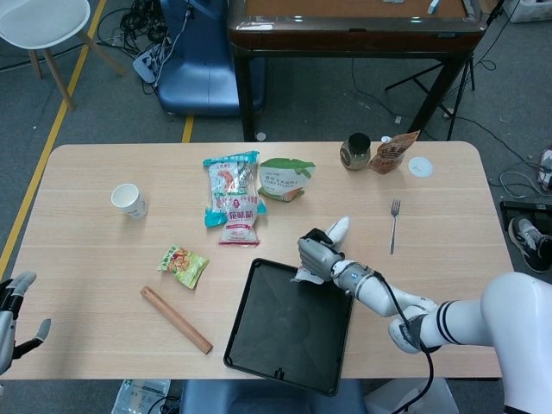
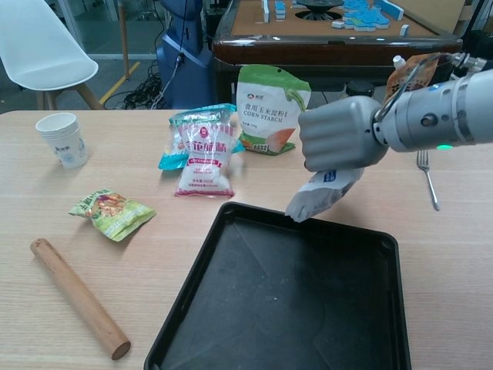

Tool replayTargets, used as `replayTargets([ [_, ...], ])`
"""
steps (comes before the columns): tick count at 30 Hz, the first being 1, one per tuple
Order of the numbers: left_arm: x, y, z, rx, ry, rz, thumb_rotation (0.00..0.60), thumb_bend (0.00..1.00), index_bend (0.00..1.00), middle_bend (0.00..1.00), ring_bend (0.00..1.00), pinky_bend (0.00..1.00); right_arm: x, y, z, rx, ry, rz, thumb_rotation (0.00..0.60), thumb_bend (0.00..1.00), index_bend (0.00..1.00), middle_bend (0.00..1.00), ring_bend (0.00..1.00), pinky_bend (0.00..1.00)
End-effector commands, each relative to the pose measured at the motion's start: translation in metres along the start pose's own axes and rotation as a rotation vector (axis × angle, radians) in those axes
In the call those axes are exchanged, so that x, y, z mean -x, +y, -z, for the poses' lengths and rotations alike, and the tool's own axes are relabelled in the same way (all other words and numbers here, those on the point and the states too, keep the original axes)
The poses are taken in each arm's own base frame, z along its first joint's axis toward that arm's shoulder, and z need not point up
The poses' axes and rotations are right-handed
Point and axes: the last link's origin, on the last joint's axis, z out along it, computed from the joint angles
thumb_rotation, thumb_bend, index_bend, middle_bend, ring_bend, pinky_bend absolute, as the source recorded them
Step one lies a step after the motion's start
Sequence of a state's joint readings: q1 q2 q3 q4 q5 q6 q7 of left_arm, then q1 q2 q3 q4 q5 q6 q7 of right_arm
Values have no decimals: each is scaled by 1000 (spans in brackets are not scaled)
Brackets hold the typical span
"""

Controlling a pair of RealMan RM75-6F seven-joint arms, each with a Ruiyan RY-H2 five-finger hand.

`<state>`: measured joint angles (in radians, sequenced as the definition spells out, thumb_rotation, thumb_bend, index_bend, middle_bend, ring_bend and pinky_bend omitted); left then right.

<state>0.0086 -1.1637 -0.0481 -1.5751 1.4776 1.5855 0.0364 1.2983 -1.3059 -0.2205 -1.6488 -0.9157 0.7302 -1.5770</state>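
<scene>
The right robot hand (image 2: 343,139), fingers curled tight, grips a small white pouch (image 2: 320,195) hanging over the far rim of the black rectangular tray (image 2: 231,308) on the wooden worktop (image 2: 454,254), with a green-and-white corn starch bag (image 2: 271,104) behind, a metal fork (image 2: 426,176) to one side and the left robot hand (image 1: 15,302) spread open, well apart.

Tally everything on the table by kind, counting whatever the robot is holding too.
Bags and pouches: 6, one held by the right hand
Paper cups: 1
Jars: 1
Forks: 1
Rolling pins: 1
Trays: 1
Lids: 1
Total: 12
</scene>
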Motion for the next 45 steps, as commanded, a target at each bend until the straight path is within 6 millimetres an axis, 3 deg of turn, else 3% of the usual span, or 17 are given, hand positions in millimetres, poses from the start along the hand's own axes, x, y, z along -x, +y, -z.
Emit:
replayTargets([
  [1, 1, 1, -1, 4, -2, 0, 600, 287, 120, 135, 110, 74, -4, 14, 9, 29, 18, -4, 600, 1000, 982, 937, 819, 928],
  [10, 0, 5, -2, 17, 2, 3, 600, 288, 120, 135, 110, 74, -3, 10, 16, 21, 37, -46, 600, 1000, 982, 937, 820, 928],
  [16, -2, 4, -1, 11, 5, 3, 600, 288, 120, 135, 110, 74, 16, -1, 19, 77, 53, -221, 600, 1000, 982, 939, 820, 928],
  [23, -1, 9, -3, 26, 0, 2, 600, 288, 120, 135, 110, 74, 46, -14, 27, 222, 107, -547, 600, 1000, 982, 939, 821, 928],
  [35, 0, 19, -7, 52, -11, -7, 600, 287, 120, 135, 110, 74, 89, -27, 23, 546, 288, -1377, 600, 1000, 982, 938, 820, 928],
  [45, 2, 22, -8, 55, -26, -10, 600, 287, 120, 135, 110, 74, 98, -57, 4, 574, 382, -1775, 600, 1000, 982, 918, 806, 923],
])
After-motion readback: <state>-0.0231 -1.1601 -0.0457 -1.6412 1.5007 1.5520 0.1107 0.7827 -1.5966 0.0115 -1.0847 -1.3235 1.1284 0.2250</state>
